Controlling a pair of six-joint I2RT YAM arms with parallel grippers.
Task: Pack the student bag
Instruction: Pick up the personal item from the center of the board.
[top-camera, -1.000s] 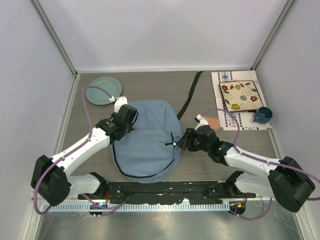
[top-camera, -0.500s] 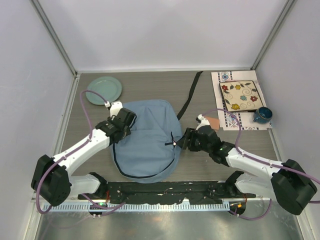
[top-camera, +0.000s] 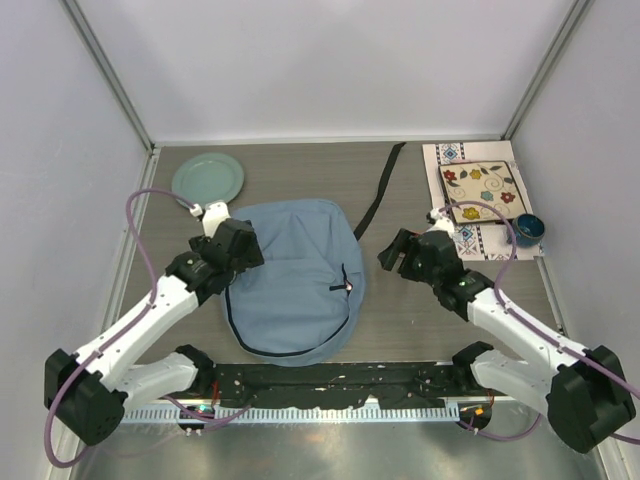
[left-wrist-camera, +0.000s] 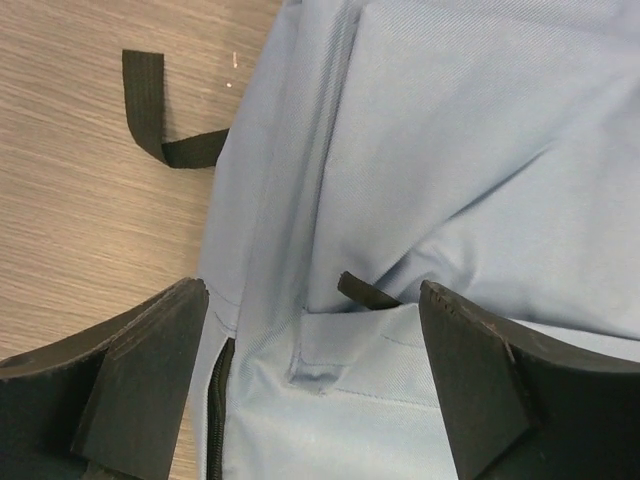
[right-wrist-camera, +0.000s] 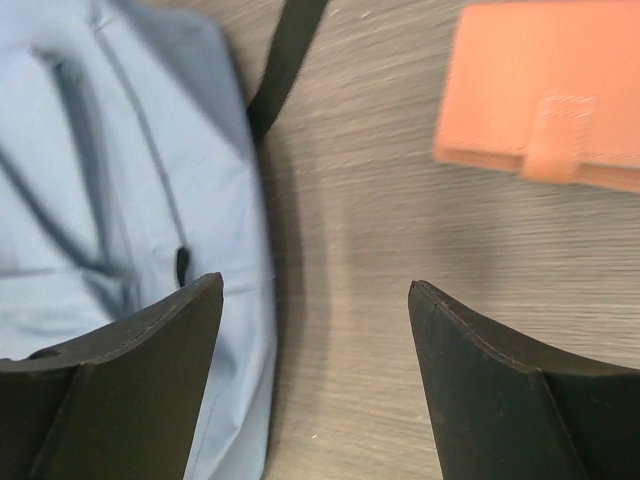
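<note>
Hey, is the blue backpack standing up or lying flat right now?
Lying flat. The student bag is spread limp on the table, its front panel facing up, with one black strap trailing out toward the back wall.

The wood-grain desk (top-camera: 300, 165) carries the student bag (top-camera: 300, 275). A green plate (top-camera: 208, 178) lies beyond the bag's left side, and a patterned mat (top-camera: 447, 153) and an orange wallet (right-wrist-camera: 545, 95) lie to its right.
</note>
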